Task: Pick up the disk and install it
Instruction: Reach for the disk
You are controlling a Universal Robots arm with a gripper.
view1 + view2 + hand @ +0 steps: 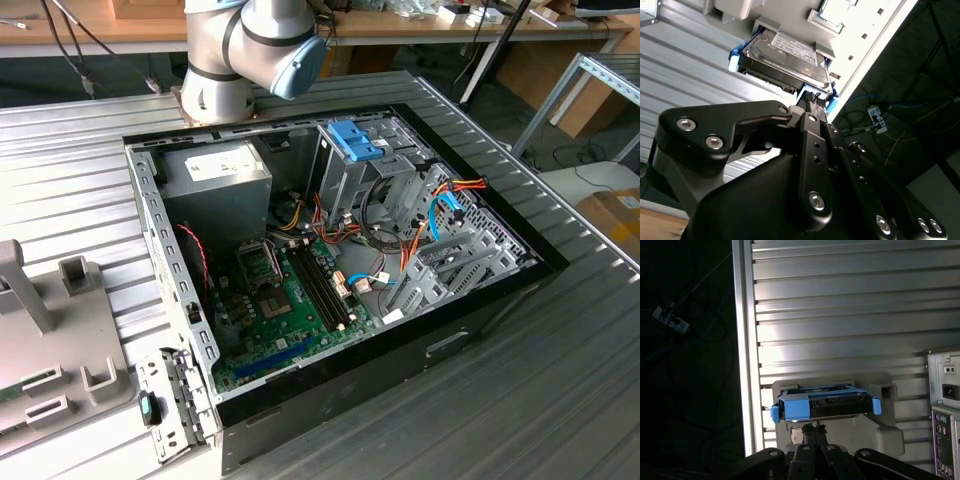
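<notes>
The disk [790, 52] is a silver-grey drive with a white label, framed in a blue carrier. It rests in a pale grey holder [840, 435] on the ribbed metal table. In the first wrist view the disk [822, 405] shows its end face with blue tabs at both sides. My gripper [813, 97] is shut, its black fingertips together right at the disk's near blue edge. Nothing shows between them. In the first wrist view my gripper [814, 430] sits just in front of the disk's middle.
The open computer case [330, 390] lies on the table, with a metal drive cage topped by a blue latch [352, 138] and a grey power-supply box [215, 175]. The arm's base [240, 50] stands behind it. A grey fixture [60, 330] sits at the exterior view's left. The table edge [742, 365] runs beside the holder.
</notes>
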